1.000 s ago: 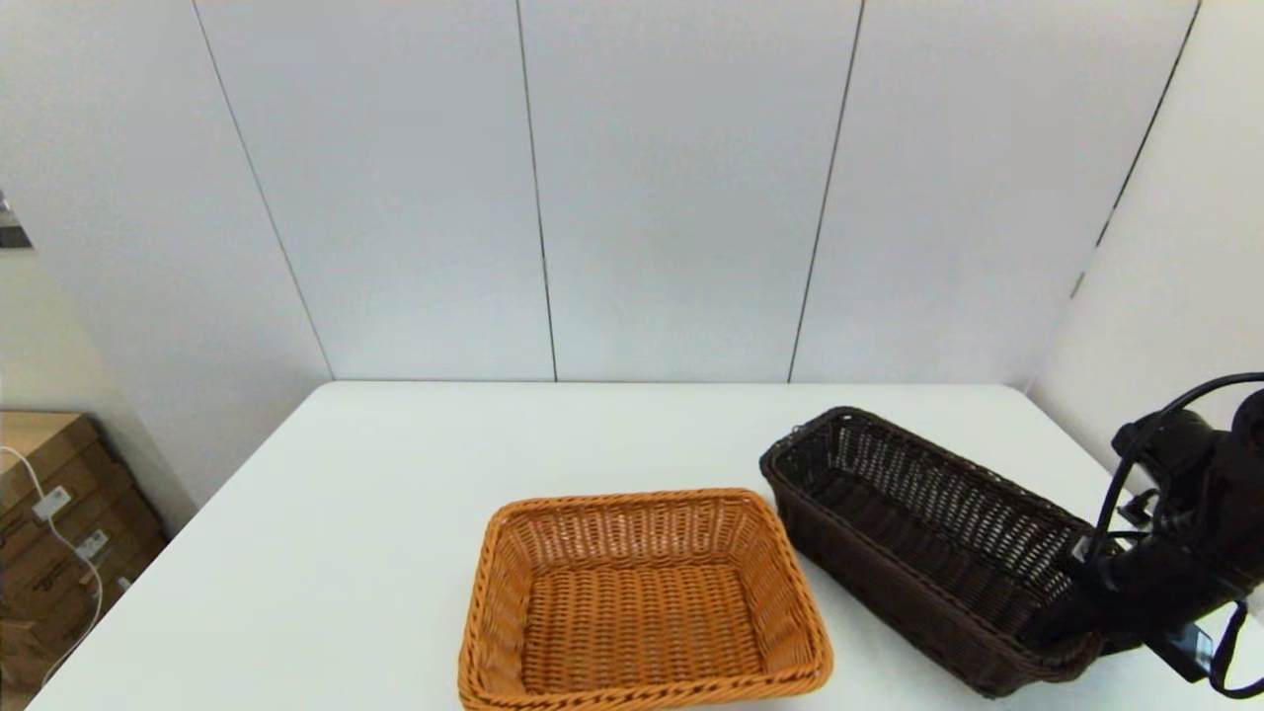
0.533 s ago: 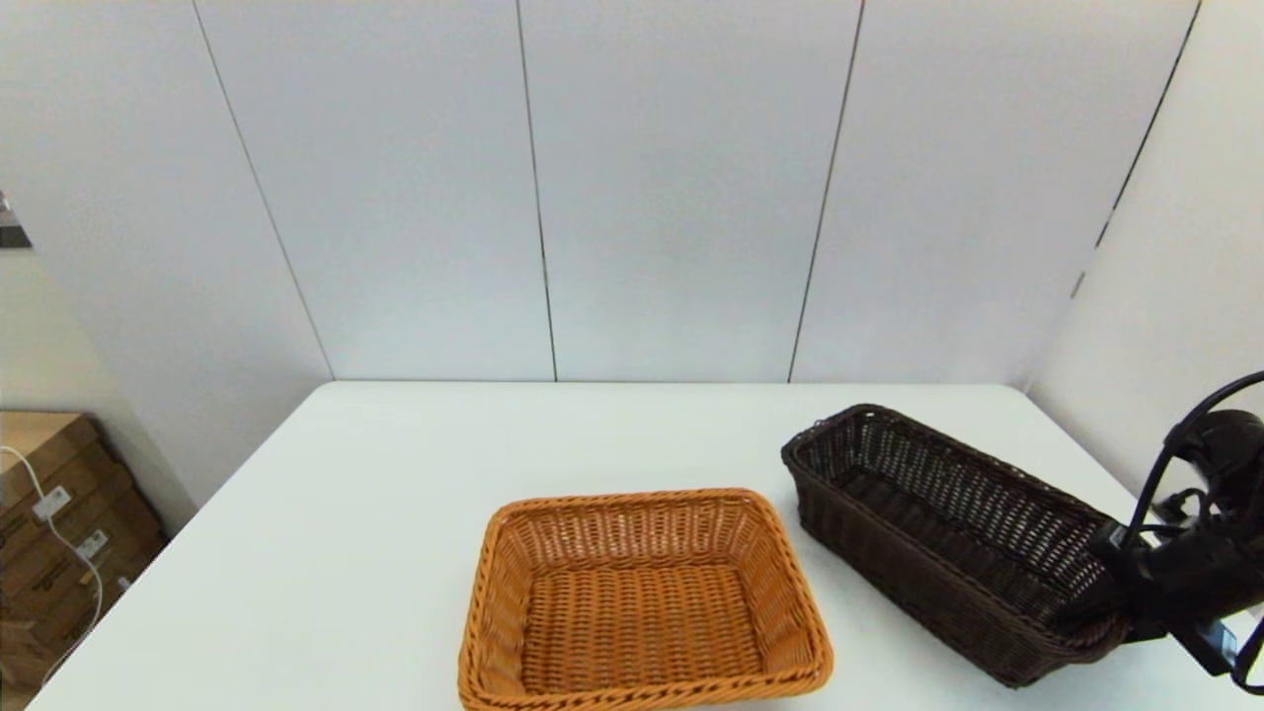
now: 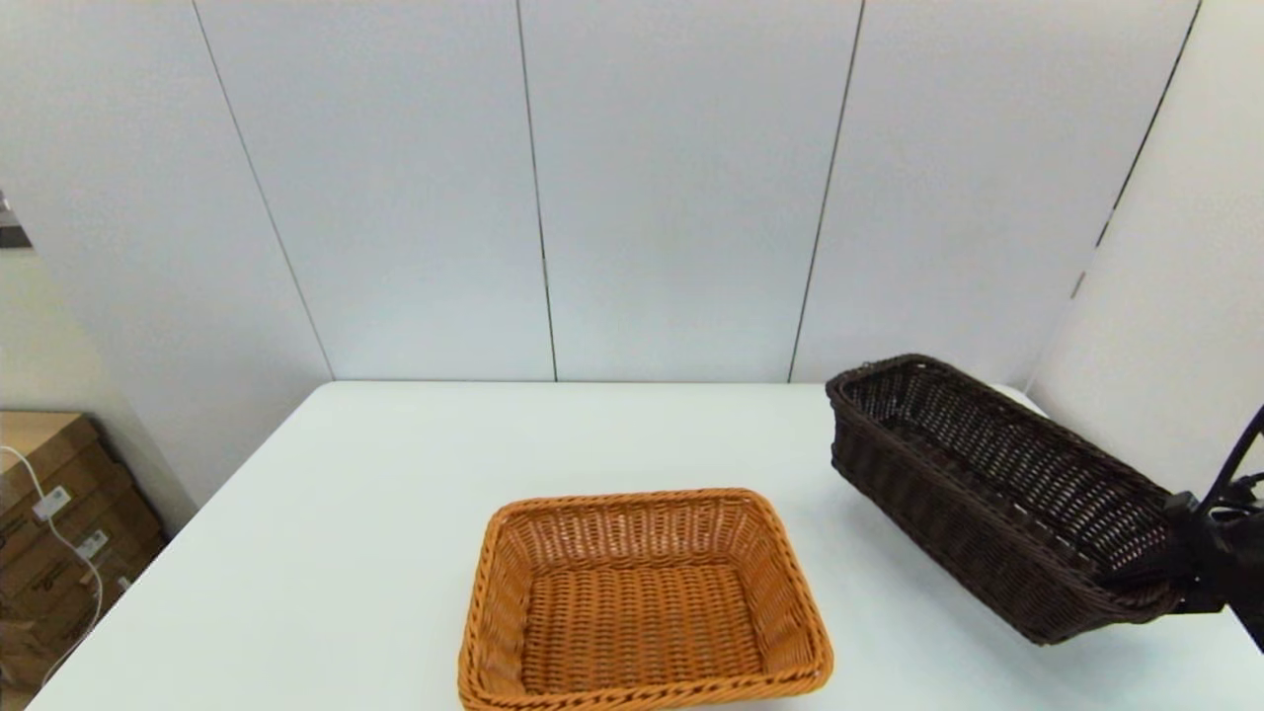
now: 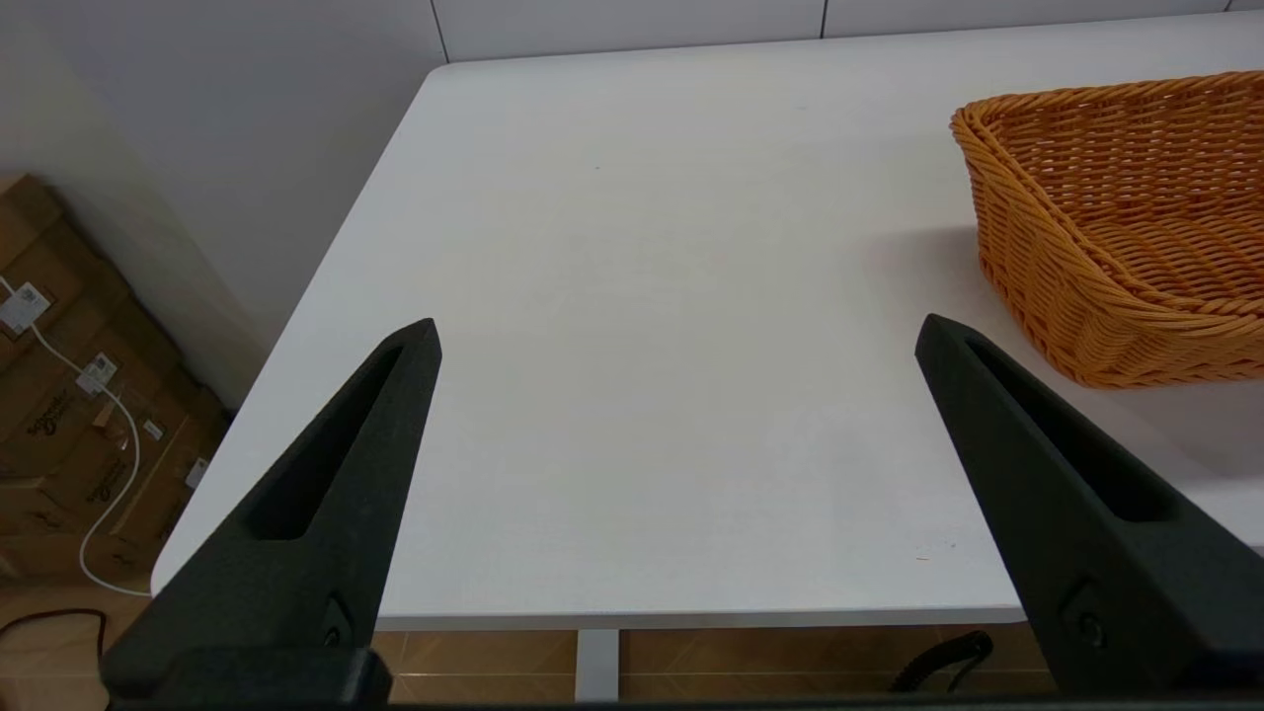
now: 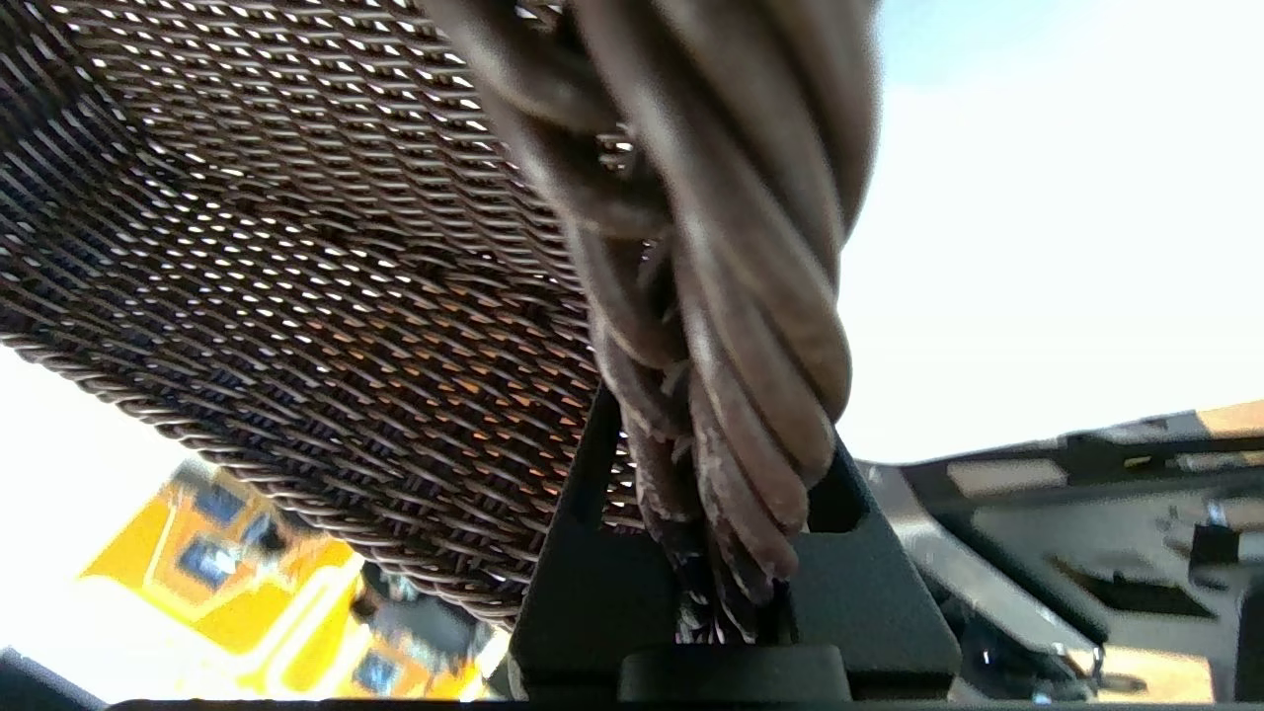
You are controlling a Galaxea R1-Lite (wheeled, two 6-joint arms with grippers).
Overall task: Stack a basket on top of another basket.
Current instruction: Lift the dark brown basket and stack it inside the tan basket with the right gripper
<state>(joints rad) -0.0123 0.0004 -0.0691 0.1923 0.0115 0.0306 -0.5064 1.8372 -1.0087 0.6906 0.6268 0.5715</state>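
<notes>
The dark brown basket (image 3: 987, 484) hangs tilted above the table's right side, its far end raised. My right gripper (image 3: 1180, 578) is shut on the braided rim at the basket's near end; in the right wrist view the rim (image 5: 731, 296) is pinched between the black fingers (image 5: 583, 553), and the open-weave wall (image 5: 276, 247) fills the space beside them. The orange-tan basket (image 3: 642, 602) sits flat on the table at front centre, to the left of the lifted one. My left gripper (image 4: 676, 341) is open with nothing between its fingers, over the table's front left part, near that basket (image 4: 1116, 227).
The white table (image 3: 395, 494) meets grey wall panels at the back. Cardboard boxes (image 3: 49, 533) with a white cable stand on the floor past the table's left edge. A wall runs close along the table's right side.
My right gripper has lifted the dark brown basket off the table and carried it up and to the right. The orange-tan basket has stayed in place.
</notes>
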